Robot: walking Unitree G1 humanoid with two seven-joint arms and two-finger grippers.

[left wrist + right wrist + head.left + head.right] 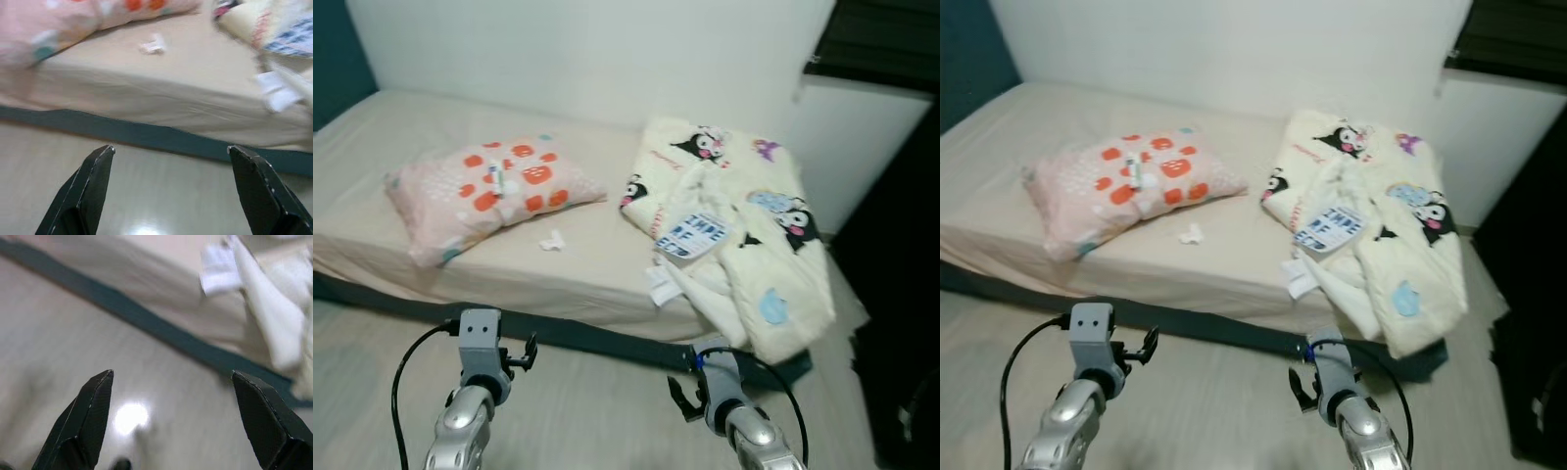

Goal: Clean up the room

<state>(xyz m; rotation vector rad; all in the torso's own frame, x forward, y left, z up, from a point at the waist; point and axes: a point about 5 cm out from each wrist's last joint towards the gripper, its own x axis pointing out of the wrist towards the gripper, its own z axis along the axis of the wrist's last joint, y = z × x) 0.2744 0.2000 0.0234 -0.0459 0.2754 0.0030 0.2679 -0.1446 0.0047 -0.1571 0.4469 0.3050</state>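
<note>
- The room looks far from tidy; judging by how things lie, little or none of the cleanup on the bed (372,147) has been done.
- A pink pillow (489,191) with orange and white prints lies crooked across the middle of the mattress, with a small item resting on top of it (too small to identify).
- A crumpled white scrap (551,241), probably tissue or paper, sits on the sheet just beside the pillow's lower corner, between the pillow and the blanket.
- A cream cartoon-print blanket (773,255) is heaped at the right end of the bed, its lower edge spilling over the mattress side toward the floor (597,401).
- On the blanket's left fold lies a blue-and-white printed item (692,235), and a white tag or paper (659,284) hangs at the mattress edge below it.
- The left gripper (168,161) has its fingers spread wide and holds nothing; it hovers over the floor, facing the bed's dark base, well short of the scrap.
- The right gripper (173,391) is likewise spread wide and empty, above the floor near the hanging blanket edge.
- Still to do, as I judge it: pick up the scrap and loose papers, straighten the pillow, and fold or spread the blanket (all untouched for now).
</note>
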